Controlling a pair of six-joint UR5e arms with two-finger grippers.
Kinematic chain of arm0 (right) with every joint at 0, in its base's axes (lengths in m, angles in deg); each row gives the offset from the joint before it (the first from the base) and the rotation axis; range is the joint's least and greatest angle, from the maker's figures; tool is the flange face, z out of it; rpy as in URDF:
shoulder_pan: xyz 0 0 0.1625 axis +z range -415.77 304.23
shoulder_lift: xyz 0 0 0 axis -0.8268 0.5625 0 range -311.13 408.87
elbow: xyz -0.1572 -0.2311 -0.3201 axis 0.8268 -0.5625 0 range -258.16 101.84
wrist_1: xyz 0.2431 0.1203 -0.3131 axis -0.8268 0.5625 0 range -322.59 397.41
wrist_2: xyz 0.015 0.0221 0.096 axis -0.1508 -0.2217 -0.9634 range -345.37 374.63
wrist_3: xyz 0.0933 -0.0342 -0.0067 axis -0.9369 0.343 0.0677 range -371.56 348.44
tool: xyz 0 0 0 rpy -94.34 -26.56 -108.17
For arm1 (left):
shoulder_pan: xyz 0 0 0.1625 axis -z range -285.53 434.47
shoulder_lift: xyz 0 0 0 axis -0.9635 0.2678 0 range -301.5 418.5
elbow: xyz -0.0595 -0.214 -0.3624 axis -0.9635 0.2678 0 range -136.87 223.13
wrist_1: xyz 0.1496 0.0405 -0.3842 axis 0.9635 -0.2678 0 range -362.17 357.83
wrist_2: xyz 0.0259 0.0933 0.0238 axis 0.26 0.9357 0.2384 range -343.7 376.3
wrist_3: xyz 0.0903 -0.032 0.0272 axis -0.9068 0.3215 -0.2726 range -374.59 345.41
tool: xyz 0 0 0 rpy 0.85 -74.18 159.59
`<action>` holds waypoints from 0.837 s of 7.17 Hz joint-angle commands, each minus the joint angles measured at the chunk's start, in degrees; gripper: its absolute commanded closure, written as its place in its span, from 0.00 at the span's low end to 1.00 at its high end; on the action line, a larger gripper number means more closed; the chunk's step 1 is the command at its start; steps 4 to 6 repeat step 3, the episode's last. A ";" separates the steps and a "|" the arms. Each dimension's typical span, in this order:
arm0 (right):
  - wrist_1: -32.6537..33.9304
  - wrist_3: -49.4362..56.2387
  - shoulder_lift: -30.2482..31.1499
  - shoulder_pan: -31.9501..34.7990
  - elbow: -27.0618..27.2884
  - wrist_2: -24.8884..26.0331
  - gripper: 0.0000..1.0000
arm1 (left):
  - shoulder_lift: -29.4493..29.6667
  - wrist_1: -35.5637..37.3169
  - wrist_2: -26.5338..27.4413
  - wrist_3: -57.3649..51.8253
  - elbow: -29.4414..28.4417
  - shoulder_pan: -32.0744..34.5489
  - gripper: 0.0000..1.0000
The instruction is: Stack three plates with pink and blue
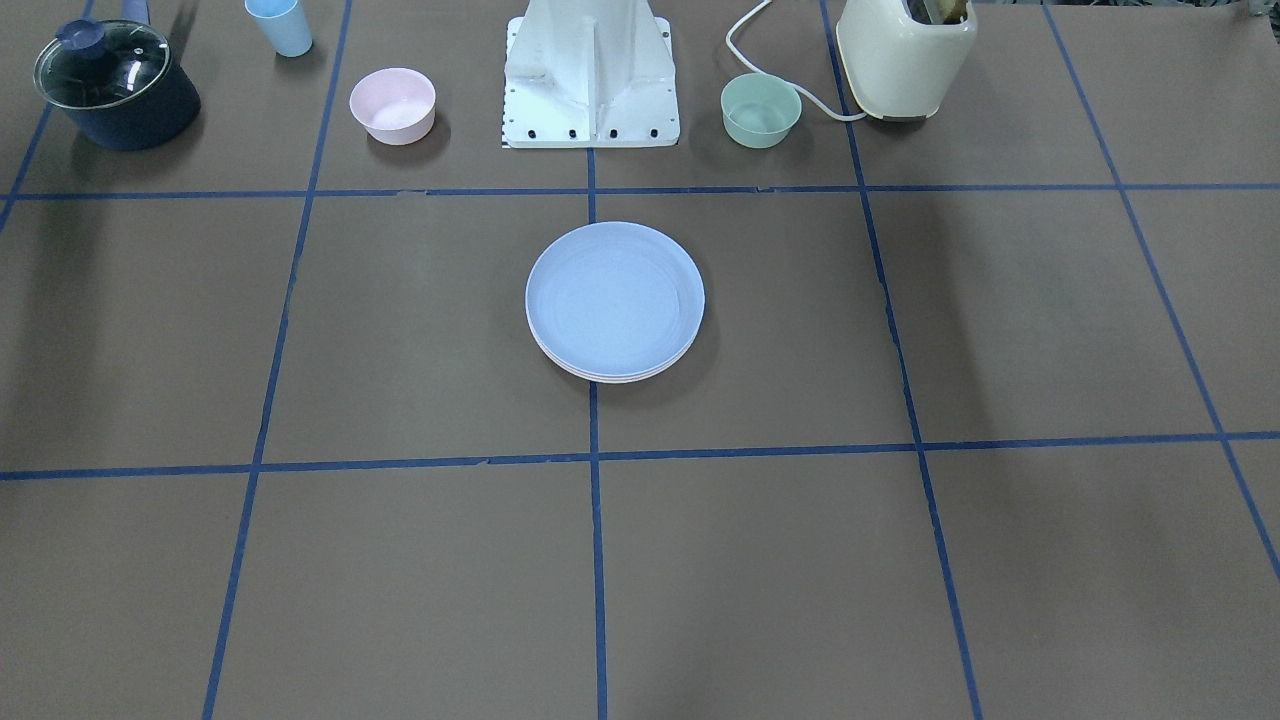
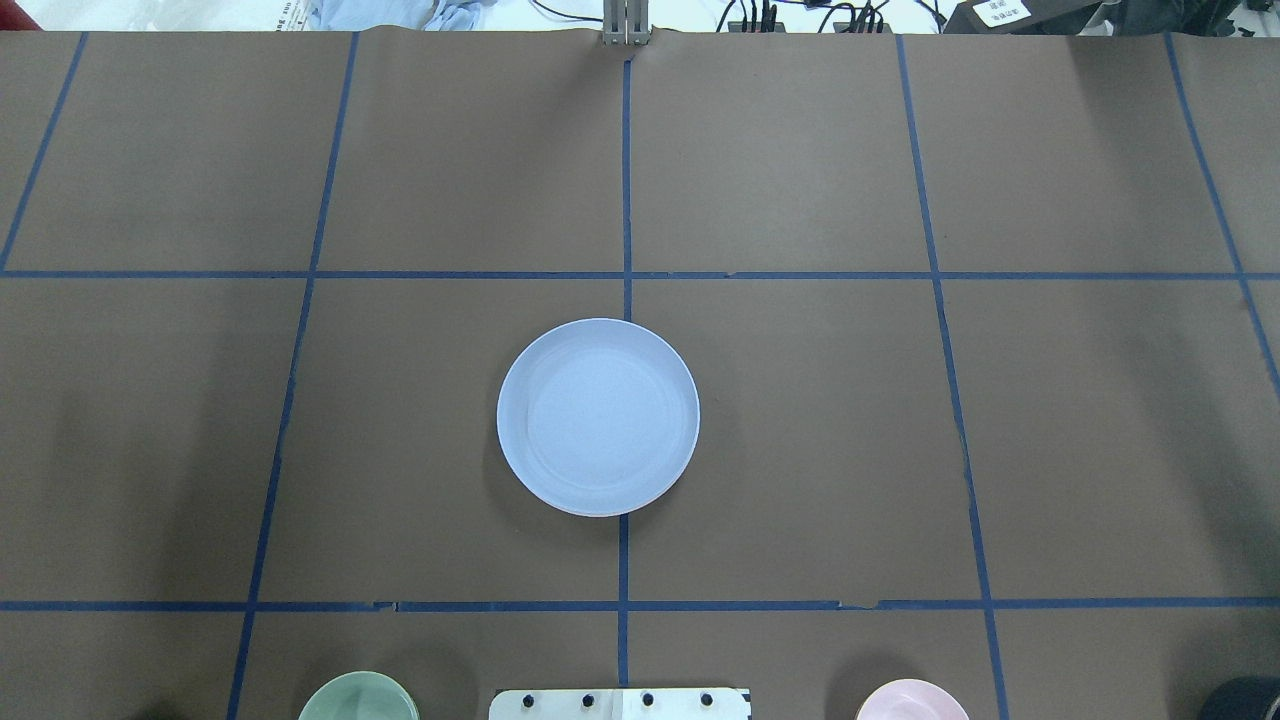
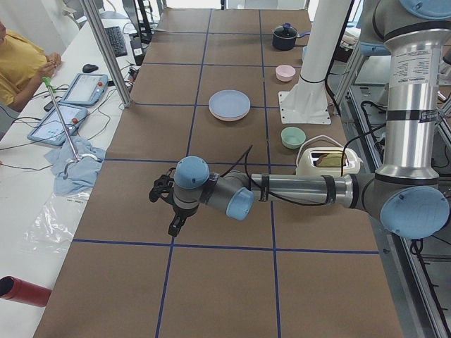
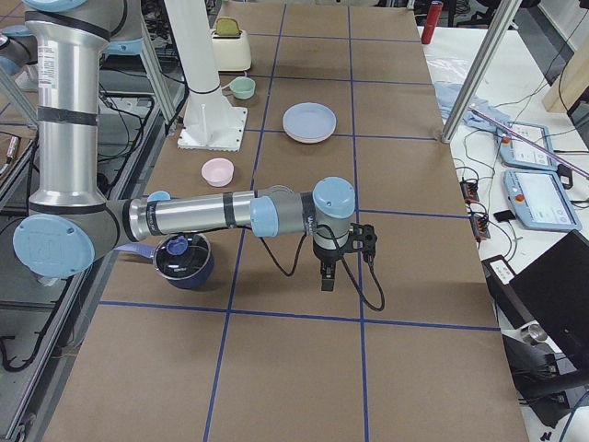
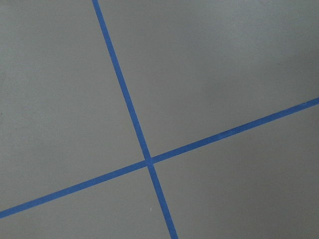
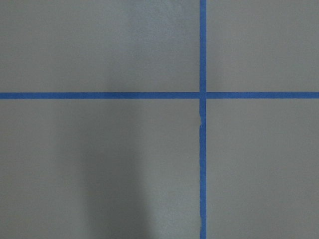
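Note:
The three plates stand in one stack (image 1: 615, 300) at the table's middle. The pale blue plate (image 2: 598, 416) is on top. Only thin pale rims (image 1: 608, 378) of the two lower plates show under it, their colours hard to tell. The stack also shows in the exterior left view (image 3: 229, 104) and the exterior right view (image 4: 309, 122). My left gripper (image 3: 173, 227) hangs over bare table, far from the stack. My right gripper (image 4: 326, 278) hangs likewise on the other side. I cannot tell whether either is open or shut. Both wrist views show only brown table and blue tape.
By the robot base (image 1: 590, 80) stand a small pink bowl (image 1: 392, 105), a mint-green bowl (image 1: 760, 110), a dark lidded pot (image 1: 115, 85), a blue cup (image 1: 280, 25) and a cream toaster (image 1: 905, 55). A person (image 3: 17, 63) sits beyond the table's far edge.

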 commanded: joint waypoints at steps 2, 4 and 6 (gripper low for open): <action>0.00 -0.01 0.07 0.00 -0.01 -0.08 0.00 | -0.08 0.00 -0.14 0.00 0.61 0.09 0.00; 0.00 -0.01 0.07 0.00 0.07 -0.08 0.00 | -0.34 0.00 -0.15 0.00 1.40 0.09 0.00; 0.00 -0.01 0.07 0.00 0.07 -0.08 0.00 | -0.34 0.00 -0.15 0.00 1.40 0.09 0.00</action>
